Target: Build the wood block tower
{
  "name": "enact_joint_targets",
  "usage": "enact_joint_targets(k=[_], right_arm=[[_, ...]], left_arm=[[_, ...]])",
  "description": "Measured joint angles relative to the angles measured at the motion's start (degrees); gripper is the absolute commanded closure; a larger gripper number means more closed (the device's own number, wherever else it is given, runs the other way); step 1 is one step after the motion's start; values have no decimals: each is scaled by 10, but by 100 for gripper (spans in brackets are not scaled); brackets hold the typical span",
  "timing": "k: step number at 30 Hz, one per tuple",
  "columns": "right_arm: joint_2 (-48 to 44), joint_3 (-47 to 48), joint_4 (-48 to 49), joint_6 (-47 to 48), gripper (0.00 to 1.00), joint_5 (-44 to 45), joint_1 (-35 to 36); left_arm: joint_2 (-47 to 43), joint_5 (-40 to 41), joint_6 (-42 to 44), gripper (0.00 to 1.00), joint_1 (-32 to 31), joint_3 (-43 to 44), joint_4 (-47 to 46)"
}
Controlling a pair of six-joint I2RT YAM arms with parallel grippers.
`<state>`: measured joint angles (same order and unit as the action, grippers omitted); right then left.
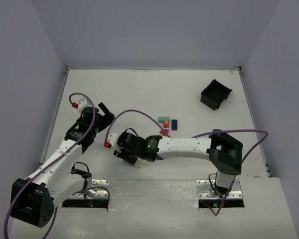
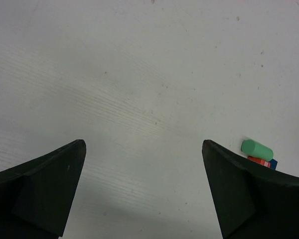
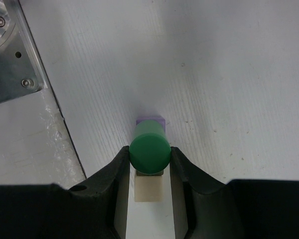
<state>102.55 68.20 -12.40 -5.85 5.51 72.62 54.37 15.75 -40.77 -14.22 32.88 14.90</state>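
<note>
My right gripper [image 3: 149, 150] is shut on a dark green cylinder [image 3: 149, 152], its round end facing the wrist camera. A purple block [image 3: 150, 121] shows just past the cylinder's far end, and a tan block [image 3: 149, 189] lies between the fingers below it. In the top view this gripper [image 1: 131, 158] is low near the table's front, with the tan block [image 1: 138, 164] at it. My left gripper [image 2: 144, 145] is open and empty over bare table, at the left in the top view [image 1: 105, 110]. A light green cylinder [image 2: 256, 149], a red block [image 2: 259, 161] and a blue block [image 2: 273, 163] lie together to its right.
The same cluster sits mid-table in the top view: light green [image 1: 163, 119], red [image 1: 166, 123], blue [image 1: 174, 124], and a magenta block [image 1: 164, 132] beside the right arm. A square black bin [image 1: 215, 93] stands at the back right. A metal mount plate [image 3: 10, 55] lies left of the right gripper.
</note>
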Motion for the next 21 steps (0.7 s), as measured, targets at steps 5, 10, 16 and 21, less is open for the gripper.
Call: enact_joint_targets(k=[5, 10, 16, 21], right_arm=[[6, 2, -2, 0, 71, 1, 0], [7, 2, -4, 0, 70, 3, 0], [7, 2, -4, 0, 69, 4, 0], [7, 2, -5, 0, 69, 4, 0]], left_arm=[[0, 1, 0, 0, 0, 0, 1], [-3, 1, 0, 0, 0, 0, 4], [-4, 2, 0, 0, 0, 0, 4], [-4, 2, 0, 0, 0, 0, 4]])
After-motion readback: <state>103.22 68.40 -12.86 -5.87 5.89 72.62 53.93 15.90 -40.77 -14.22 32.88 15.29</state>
